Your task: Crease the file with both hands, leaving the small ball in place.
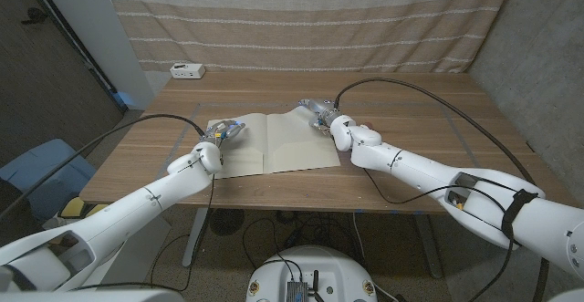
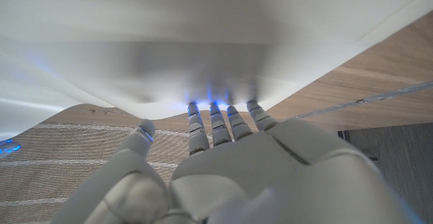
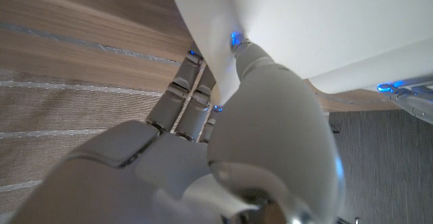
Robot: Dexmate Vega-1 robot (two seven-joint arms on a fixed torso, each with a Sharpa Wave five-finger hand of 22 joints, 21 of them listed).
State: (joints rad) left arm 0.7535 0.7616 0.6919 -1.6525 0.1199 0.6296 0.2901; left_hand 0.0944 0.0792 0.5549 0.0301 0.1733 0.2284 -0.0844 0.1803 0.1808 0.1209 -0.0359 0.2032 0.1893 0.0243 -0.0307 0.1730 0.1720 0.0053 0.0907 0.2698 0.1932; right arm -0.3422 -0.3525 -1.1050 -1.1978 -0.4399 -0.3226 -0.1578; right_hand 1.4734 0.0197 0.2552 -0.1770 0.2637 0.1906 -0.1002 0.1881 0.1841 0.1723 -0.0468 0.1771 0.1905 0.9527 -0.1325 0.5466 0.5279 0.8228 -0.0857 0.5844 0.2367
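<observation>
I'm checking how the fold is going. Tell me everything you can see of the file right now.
The file is a cream, paper-like folder lying open on the wooden table, a centre crease dividing its two leaves. The left hand rests open on top of the left leaf. The right hand pinches the right leaf's far corner, raising it. No ball is visible.

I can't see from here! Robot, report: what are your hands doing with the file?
Left robot hand rests open on the file's left leaf. Right robot hand pinches its right edge, lifted. File lies open on the table. Nothing in the way.
</observation>
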